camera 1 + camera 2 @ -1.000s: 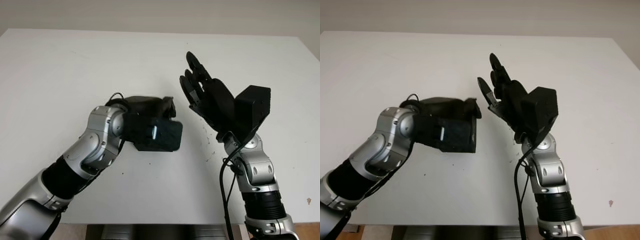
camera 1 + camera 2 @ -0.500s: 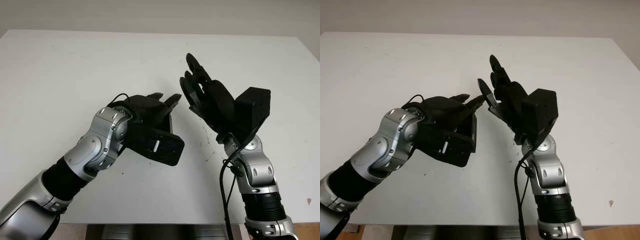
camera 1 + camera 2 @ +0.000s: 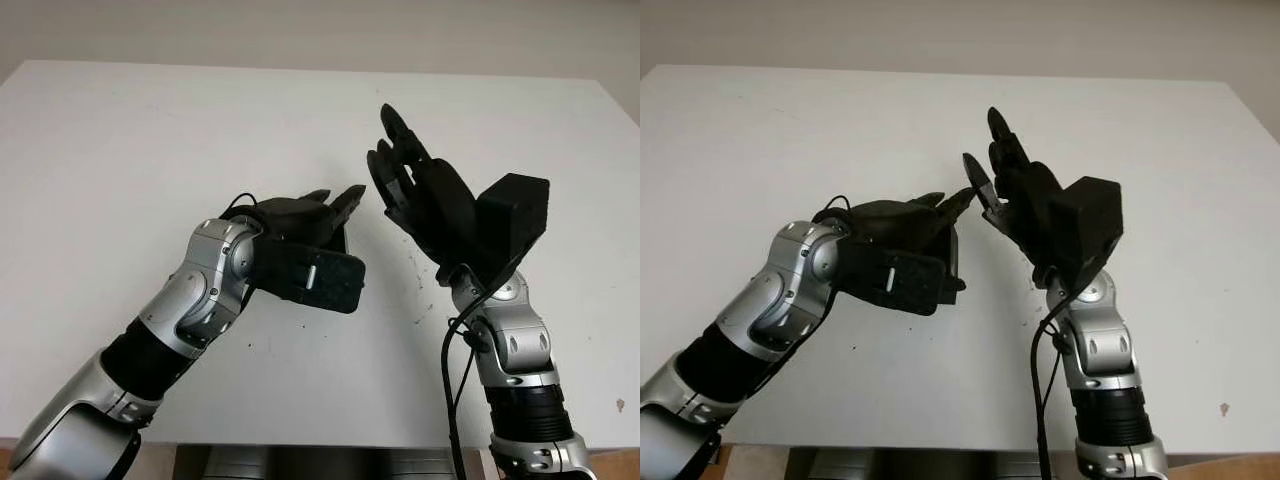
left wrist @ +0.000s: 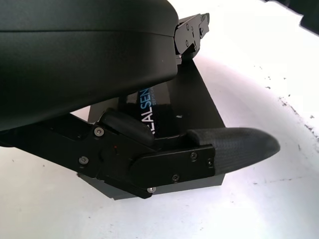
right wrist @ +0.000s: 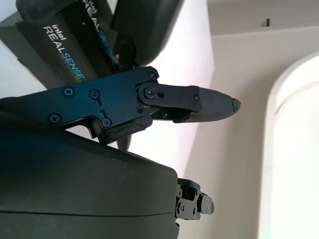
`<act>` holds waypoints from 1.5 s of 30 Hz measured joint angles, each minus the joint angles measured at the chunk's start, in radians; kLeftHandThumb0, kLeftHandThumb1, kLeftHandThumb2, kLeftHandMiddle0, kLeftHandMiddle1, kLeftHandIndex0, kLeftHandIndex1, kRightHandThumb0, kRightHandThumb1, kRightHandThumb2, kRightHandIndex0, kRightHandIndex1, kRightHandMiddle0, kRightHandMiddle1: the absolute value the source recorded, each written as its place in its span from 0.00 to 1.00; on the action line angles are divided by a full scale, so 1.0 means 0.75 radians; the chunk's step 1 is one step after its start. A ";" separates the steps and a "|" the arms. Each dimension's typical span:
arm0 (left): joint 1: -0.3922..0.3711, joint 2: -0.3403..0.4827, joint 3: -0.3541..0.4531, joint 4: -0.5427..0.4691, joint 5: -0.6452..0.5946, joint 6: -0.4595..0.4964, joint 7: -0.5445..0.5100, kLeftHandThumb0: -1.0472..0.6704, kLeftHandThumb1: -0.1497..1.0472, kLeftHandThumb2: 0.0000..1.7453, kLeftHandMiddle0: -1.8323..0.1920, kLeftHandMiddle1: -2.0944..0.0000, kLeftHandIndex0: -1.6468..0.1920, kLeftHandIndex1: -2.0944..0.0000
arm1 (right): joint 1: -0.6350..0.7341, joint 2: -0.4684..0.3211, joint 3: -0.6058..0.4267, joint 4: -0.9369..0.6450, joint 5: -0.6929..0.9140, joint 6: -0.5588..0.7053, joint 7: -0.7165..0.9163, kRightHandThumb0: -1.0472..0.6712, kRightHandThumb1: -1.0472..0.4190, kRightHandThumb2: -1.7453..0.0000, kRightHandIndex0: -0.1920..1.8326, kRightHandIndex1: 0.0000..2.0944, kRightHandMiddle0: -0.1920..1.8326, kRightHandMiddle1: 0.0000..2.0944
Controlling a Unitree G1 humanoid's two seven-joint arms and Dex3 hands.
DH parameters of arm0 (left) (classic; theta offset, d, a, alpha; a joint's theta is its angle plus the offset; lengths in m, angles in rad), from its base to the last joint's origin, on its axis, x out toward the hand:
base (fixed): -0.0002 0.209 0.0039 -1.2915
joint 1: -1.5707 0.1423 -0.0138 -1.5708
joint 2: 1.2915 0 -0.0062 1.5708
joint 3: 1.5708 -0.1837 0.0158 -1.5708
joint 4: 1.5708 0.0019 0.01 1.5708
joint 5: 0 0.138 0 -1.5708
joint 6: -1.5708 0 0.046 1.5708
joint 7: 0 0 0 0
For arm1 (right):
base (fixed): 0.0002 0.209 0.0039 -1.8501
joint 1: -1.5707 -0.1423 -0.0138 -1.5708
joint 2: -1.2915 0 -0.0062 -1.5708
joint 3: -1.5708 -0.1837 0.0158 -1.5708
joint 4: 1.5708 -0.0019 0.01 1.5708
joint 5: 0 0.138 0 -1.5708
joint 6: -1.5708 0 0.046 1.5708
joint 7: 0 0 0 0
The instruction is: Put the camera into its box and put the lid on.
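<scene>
My left hand (image 3: 335,205) hovers above the middle of the white table (image 3: 120,150), open around a black box (image 4: 194,104) printed with "REALSENSE". The box sits between the thumb (image 4: 234,144) and the upper fingers (image 4: 192,30). From the head, only a dark edge of the box (image 3: 338,240) shows under the fingers. My right hand (image 3: 395,160) is raised just right of it, open, palm facing the box, with a small gap between them. The right wrist view shows the box's lettered side (image 5: 60,45) close by.
Bare white table top spreads all around both arms, with its right edge (image 3: 625,140) near the right arm. A few small dark specks (image 3: 415,285) mark the surface under the right hand.
My left hand has opened, so its fingers went from curled down over the box to pointing up toward the right hand. The right hand barely moved.
</scene>
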State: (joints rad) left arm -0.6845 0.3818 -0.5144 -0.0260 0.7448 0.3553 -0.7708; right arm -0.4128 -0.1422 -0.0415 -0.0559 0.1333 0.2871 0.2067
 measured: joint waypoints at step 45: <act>0.350 0.001 0.572 -0.329 -0.861 -0.349 0.275 0.12 1.00 0.32 1.00 1.00 1.00 1.00 | 0.011 -0.035 -0.028 -0.003 0.035 -0.046 0.024 0.22 0.00 0.73 0.03 0.02 0.05 0.02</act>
State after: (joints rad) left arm -0.4223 0.3823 -0.0853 -0.2731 0.0990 0.0934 -0.5648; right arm -0.4046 -0.1685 -0.0626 -0.0583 0.1597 0.2529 0.2251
